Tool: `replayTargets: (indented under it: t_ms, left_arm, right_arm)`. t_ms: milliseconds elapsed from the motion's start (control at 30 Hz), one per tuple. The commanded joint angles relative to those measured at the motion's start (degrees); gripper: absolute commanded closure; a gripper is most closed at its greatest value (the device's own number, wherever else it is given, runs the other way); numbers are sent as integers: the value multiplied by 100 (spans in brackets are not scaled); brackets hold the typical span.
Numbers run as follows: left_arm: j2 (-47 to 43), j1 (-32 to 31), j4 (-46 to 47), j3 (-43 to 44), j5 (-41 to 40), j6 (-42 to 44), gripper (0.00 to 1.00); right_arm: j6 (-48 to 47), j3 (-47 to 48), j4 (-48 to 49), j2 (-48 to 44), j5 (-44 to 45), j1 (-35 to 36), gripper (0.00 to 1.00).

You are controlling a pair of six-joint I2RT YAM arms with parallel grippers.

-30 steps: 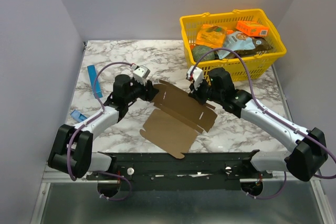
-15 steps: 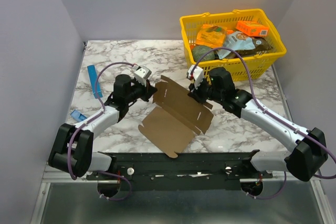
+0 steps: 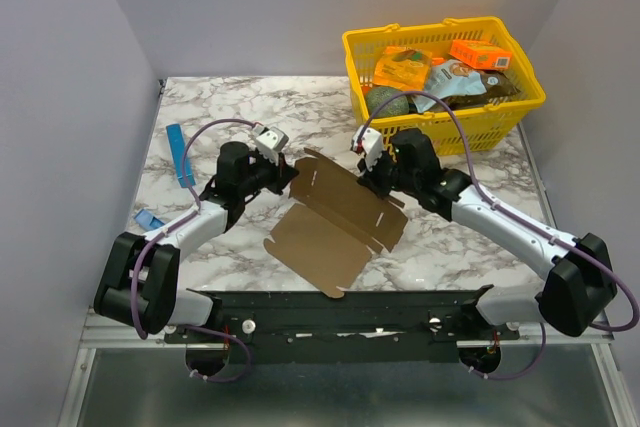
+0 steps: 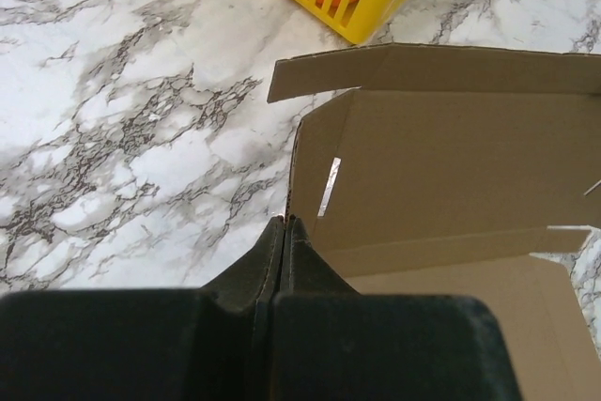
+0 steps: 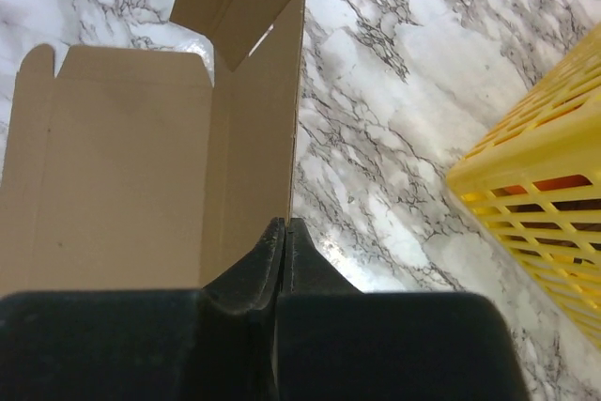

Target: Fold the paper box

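Item: paper box (image 3: 340,217), a plain brown die-cut cardboard sheet, lying half-open between both grippers. Left gripper (image 3: 289,179) and right gripper (image 3: 373,185): each pinching shut on a raised edge flap just ahead of its fingertips. Risk: thin edges slipping out, or buckling off-crease, if the arms are pulling unevenly.

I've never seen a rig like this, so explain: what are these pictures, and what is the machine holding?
Two robot arms are bolted at the near edge of a marble table. One picture looks down from above; the other two come from a camera on each wrist. An unfolded brown paper box lies between the arms. The left gripper and the right gripper are each shut on an edge of it. A yellow basket of packets stands far right, a blue strip far left.
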Motion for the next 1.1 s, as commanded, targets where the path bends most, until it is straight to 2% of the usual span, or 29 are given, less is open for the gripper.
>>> replayTargets:
  t_ms: [0, 100, 167, 200, 267, 433, 500, 767, 1067]
  left_arm:
    - [-55, -35, 230, 112, -474, -410, 71]
    - [-212, -35, 98, 61, -1193, -726, 24]
    - [-396, -35, 281, -132, -1538, -867, 14]
    - [-632, -35, 378, -394, -1705, -1007, 5]
    - [-845, -35, 598, -642, -1838, -1096, 1]
    - [-1294, -35, 1152, -1617, -1716, -1727, 2]
    - [-1224, -35, 1328, -1872, -1471, -1799, 6]
    - [-548, -44, 1889, -1883, -1347, -2115, 20]
    - [832, -44, 2760, -1399, -1004, -2309, 37]
  right_arm:
    - [-43, -71, 136, -31, 167, -12, 99]
    - [-52, -291, 444, -206, 536, 23, 99]
    - [-52, -450, 610, -382, 773, 41, 99]
    - [-60, -476, 646, -418, 844, 67, 99]
    - [-60, -494, 655, -436, 941, 67, 99]
    - [-34, -459, 638, -295, 933, 76, 99]
    - [1, -468, 638, -269, 889, 76, 99]
    - [19, -485, 638, -330, 608, 76, 99]
    - [63, -459, 620, -225, 528, 76, 99]
